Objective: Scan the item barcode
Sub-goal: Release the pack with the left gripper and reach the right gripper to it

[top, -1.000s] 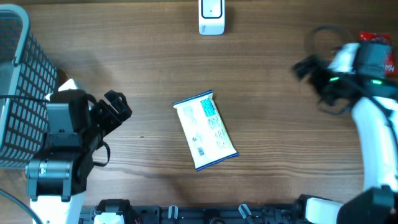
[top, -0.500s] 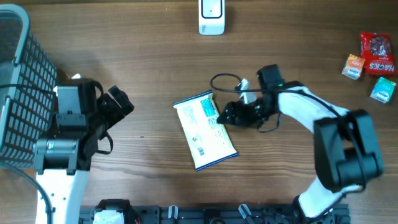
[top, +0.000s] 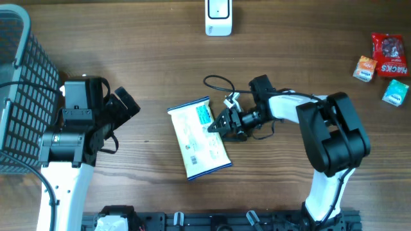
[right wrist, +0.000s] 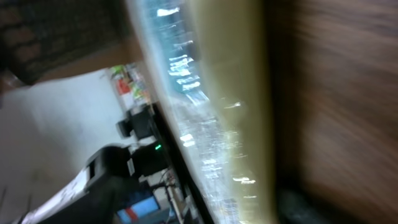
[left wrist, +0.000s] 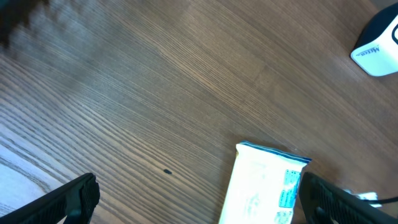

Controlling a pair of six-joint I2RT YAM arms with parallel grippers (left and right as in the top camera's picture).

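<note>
the packet (top: 196,138) lies flat mid-table, near of the scanner (top: 218,18), with the right gripper (top: 218,125) low at its right edge, jaws partly apart, seemingly to pinch it for lifting, grip unclear; the left gripper (top: 125,104) hangs wide open and empty at left.

The basket (top: 16,96) runs off the left edge of the overhead view, and the top edge clips the white scanner (top: 218,18). In the right wrist view the package (right wrist: 211,106) is a smeared blur with unreadable print. The left wrist view's bottom edge cuts it off. Whether the right gripper (top: 219,126) grips it cannot be told.
</note>
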